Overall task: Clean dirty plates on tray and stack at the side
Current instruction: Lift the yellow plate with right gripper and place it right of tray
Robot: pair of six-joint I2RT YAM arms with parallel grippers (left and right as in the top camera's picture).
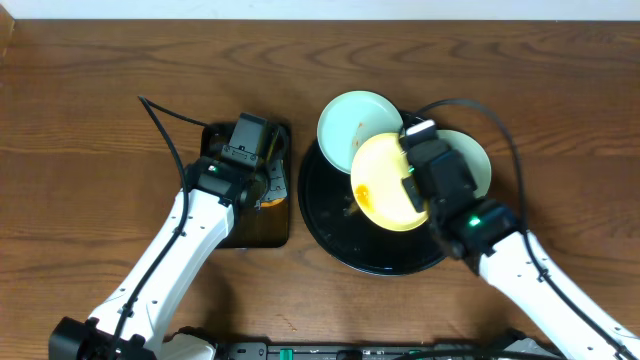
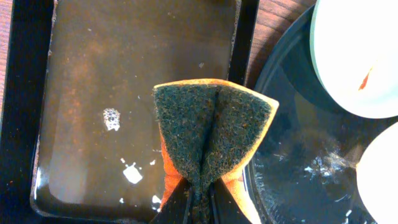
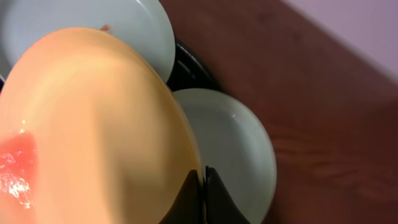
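While above the tray (image 1: 330,238), yellow plate (image 1: 385,190) rim tight between right gripper (image 3: 204,179) jaws; sponge (image 2: 211,134) likewise in left gripper (image 2: 199,202).

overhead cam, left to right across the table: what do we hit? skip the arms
rectangular tray → sponge → first mint plate → yellow plate → second mint plate. The big round tray is left out because it spans under all three plates.

mint plates (image 1: 350,118): 2 | yellow plate (image 1: 385,182): 1 | round tray (image 1: 328,218): 1 | rectangular tray (image 1: 256,230): 1 | sponge (image 2: 211,130): 1
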